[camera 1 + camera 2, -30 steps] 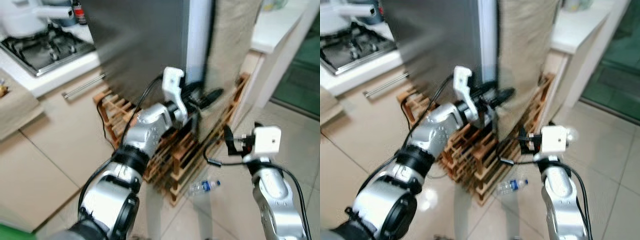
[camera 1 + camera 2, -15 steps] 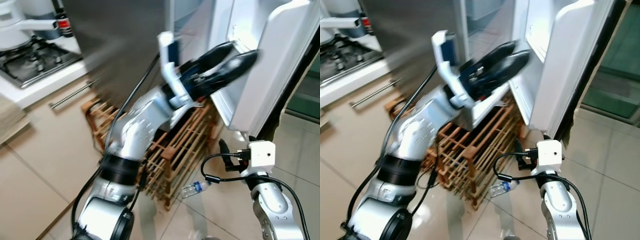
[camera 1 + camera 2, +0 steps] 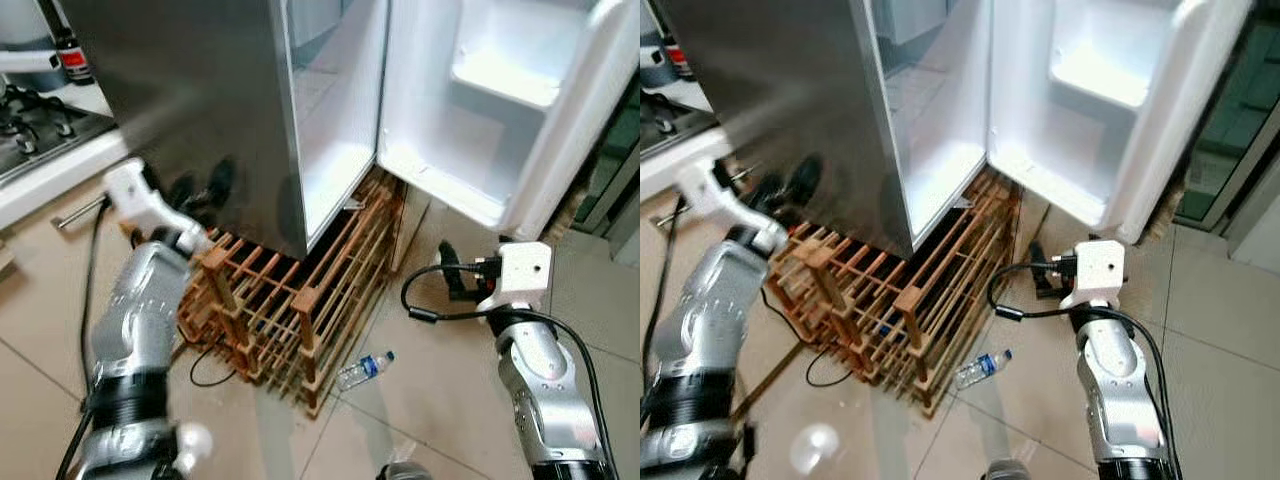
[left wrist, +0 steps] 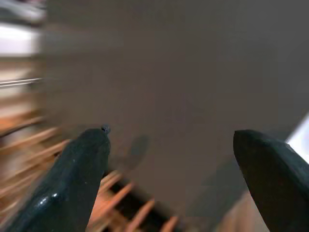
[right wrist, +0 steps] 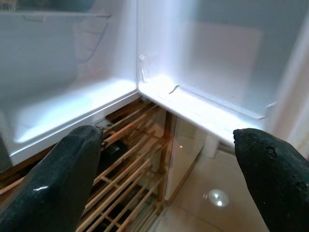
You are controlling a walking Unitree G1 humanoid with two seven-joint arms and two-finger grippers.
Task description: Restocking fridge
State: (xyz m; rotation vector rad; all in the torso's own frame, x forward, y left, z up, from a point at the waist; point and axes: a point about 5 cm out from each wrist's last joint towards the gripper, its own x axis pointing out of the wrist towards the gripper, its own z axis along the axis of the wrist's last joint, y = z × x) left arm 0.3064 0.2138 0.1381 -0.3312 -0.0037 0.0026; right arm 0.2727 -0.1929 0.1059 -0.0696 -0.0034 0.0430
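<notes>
The fridge fills the top of the head view, its steel side facing me and its door swung wide toward two o'clock, white liner and door shelves bare as far as I can see. It stands on a wooden slatted rack that reaches out over the tiled floor. At ten o'clock sits the bench with a gas hob on it.

Next down in size are the two silver arms. The left gripper is raised at nine o'clock against the steel side, fingers spread wide with nothing between them. The right gripper hangs at four o'clock, pointed at the foot of the open door and the rack beneath; its fingers are likewise wide apart and empty.

Smallest is the plastic water bottle, lying on its side on the floor just off the rack's front corner, near six o'clock. Its long axis runs roughly from seven to one o'clock, cap end toward one. It lies at about eight o'clock from the right fingers and below them, and I'd judge that arm much the nearer for a pickup. The bottle's label is too small to read, and I can make out no other writing.
</notes>
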